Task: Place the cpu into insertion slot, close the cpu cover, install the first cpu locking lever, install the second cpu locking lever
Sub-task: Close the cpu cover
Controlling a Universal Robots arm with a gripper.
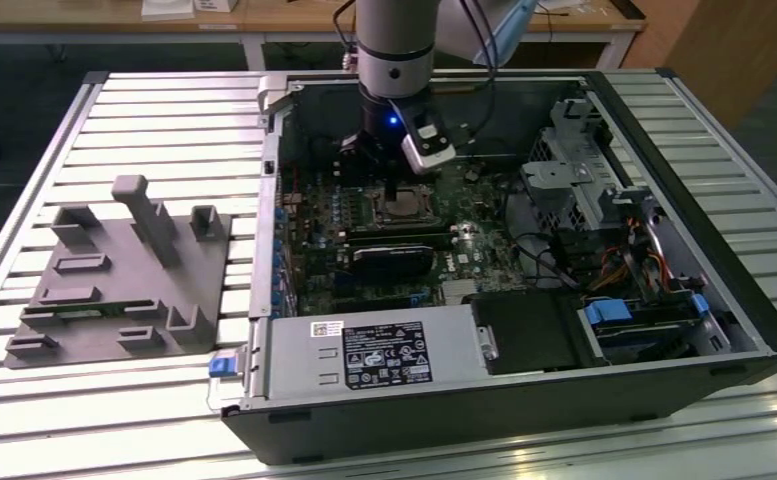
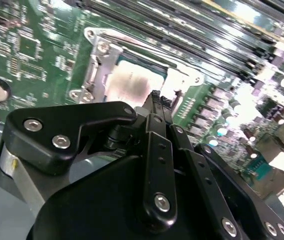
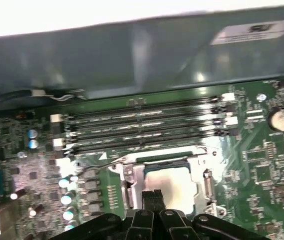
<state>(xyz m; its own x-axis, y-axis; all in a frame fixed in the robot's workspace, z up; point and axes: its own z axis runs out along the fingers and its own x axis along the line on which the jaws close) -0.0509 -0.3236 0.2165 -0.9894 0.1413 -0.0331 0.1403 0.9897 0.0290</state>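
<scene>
While the cpu (image 3: 174, 182) sits in the insertion slot (image 1: 403, 222) under the closed cpu cover (image 3: 135, 181), my clenched pincer (image 3: 151, 195) hovers at its edge; latching I cannot confirm.

We see a slatted metal table (image 1: 41, 130) carrying an open black computer case (image 1: 495, 425) on the exterior view's right and a grey moulded fixture (image 1: 121, 275) with upright posts on its left. Inside the case lies a green circuit board (image 3: 261, 165). Long memory slots (image 3: 142, 127) run side by side across it, with a round coin cell (image 3: 281, 120) near one end. A black card (image 1: 391, 255) sits on the board's near half. Along the near wall we find a grey metal box with a label (image 1: 361, 355) and a blue clip (image 1: 224, 366) at its corner on the exterior view's left. Toward the exterior view's right are a metal drive cage (image 1: 562, 185), orange cables (image 1: 622, 265) and blue tabs (image 1: 615, 312). A wooden desk (image 1: 281, 15) stands far behind.
</scene>
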